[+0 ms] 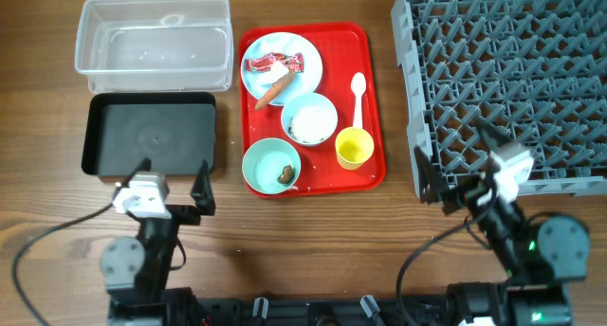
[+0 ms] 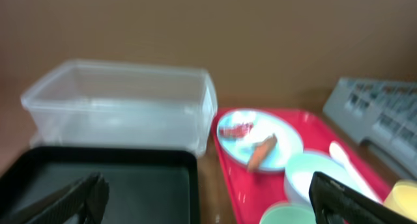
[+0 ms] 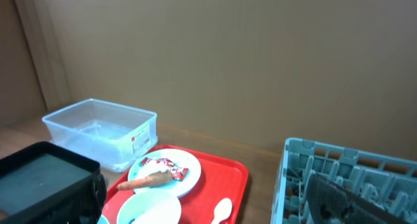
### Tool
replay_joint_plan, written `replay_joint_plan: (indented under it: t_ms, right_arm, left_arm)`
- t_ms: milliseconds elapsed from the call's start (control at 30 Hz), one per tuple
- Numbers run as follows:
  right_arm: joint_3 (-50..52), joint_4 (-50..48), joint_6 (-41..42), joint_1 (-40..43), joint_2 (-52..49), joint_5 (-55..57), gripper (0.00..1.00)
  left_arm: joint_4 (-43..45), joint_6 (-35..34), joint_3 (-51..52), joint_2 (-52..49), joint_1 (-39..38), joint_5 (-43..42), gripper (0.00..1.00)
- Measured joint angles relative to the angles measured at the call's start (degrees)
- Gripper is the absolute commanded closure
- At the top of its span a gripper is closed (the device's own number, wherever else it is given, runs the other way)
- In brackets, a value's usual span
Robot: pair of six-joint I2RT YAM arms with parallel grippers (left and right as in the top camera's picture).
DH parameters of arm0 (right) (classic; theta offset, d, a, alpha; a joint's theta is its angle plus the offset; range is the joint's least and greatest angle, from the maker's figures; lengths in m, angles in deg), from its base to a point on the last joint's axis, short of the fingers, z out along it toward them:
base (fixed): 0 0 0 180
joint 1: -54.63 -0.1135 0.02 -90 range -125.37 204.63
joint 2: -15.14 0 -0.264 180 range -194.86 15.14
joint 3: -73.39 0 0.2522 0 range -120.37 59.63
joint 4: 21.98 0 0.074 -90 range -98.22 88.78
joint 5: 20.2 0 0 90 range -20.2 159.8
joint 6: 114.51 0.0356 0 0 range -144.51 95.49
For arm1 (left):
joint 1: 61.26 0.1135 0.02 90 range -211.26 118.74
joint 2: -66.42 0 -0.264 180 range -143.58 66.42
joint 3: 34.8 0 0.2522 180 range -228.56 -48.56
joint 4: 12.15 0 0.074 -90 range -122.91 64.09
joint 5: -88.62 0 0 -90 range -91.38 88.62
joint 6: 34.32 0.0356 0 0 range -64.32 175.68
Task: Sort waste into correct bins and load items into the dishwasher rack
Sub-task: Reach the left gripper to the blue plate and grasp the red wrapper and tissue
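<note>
Left jaws: released | right jaws: released | red snack wrapper [image 1: 270, 63], orange carrot [image 1: 276, 89]: on light blue plate [image 1: 310, 73], on red tray [image 1: 371, 61] | clear tub [image 1: 156, 46], black tub [image 1: 152, 136]: left of tray | dishwasher rack [image 1: 503, 80]: right of tray

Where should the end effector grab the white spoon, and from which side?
Probably mid-handle, straight down from above. The spoon lies flat on the tray, bowl end far, thin handle running toward the cup. Close across the handle: bare tray shows on both sides there, while the cup crowds its near tip.
</note>
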Motion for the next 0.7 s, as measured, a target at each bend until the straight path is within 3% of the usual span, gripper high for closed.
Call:
replay_joint_plan:
  t_ms: [133, 300, 433, 533, 700]
  right_arm:
    - [-13.6, 11.2, -0.9, 0.0, -12.8, -0.5, 0.00]
    - [-28.0, 23.5, -2.1, 0.0, -25.6, -0.6, 0.00]
    - [-31.8, 26.2, -2.3, 0.0, -30.8, -0.6, 0.00]
    - [-31.9, 27.4, 0.6, 0.0, -33.0, -0.6, 0.00]
    - [-32.0, 30.1, 4.3, 0.0, -37.4, -0.6, 0.00]
  left_arm:
    - [-5.2, 0.2, -16.2, -16.1, 0.0, -0.1, 0.00]
    - [-13.4, 0.8, -42.6, -44.3, -4.8, -0.2, 0.00]
    - [-24.3, 3.4, -70.7, -70.7, -14.5, 4.8, 0.00]
    - [-30.3, 3.9, -85.8, -86.8, -17.4, 6.4, 0.00]
    - [-25.4, 4.1, -92.8, -105.7, -18.6, 7.1, 0.00]
